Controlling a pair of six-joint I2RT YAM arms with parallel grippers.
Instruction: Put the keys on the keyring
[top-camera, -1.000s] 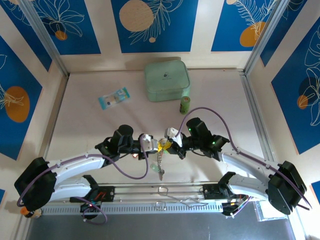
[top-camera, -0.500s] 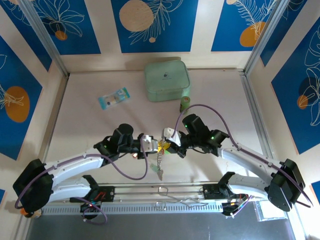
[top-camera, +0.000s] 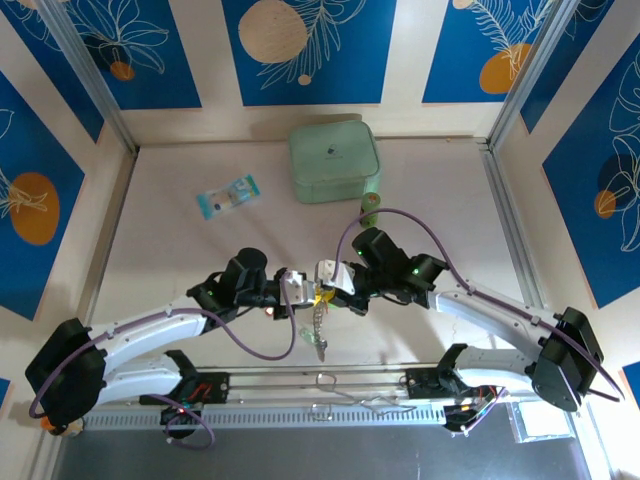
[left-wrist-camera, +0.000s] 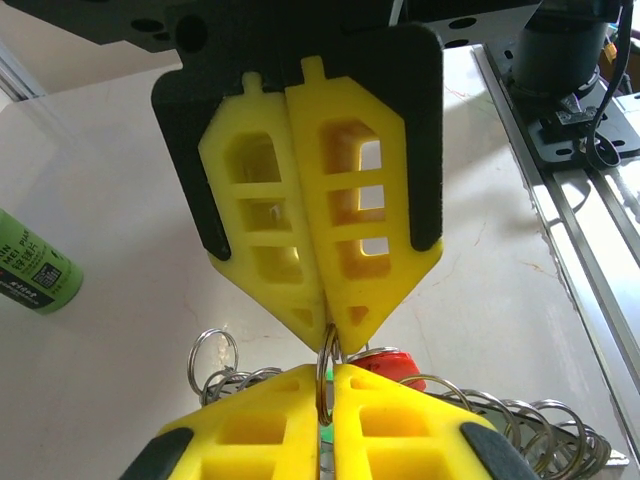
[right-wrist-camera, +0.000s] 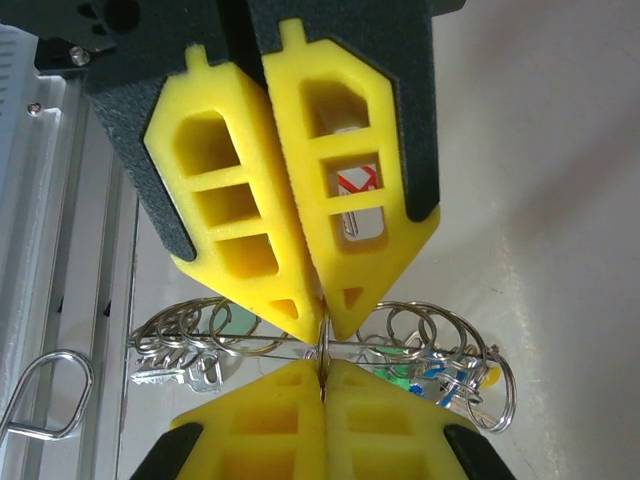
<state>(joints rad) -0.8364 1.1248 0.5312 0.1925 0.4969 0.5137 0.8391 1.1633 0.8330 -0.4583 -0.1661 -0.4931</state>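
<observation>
A: Are the end effectors being logged?

B: Both are being noted as closed. The left end effector (left-wrist-camera: 327, 385) and the right end effector (right-wrist-camera: 322, 385) are being met tip to tip above the middle of the worktop (top-camera: 200, 270). One thin metal loop (left-wrist-camera: 324, 365) is being pinched edge-on by both at once.

A: And where is the keyring being placed?

B: The keyring (left-wrist-camera: 545, 432) is being seen just beneath the pinch, with its coiled edge spread to either side. The keys (left-wrist-camera: 383, 357) are being seen bunched with it, a red head just beside the tips. From above, the bundle is being seen trailing from the pinch toward the arms' bases.

A: Which arm is being judged nearer?

B: Neither; the loop is being touched from opposite sides. Any threading is being judged to turn on that left-right line. Whether the pinched loop belongs to keyring or key cannot be told.
</observation>
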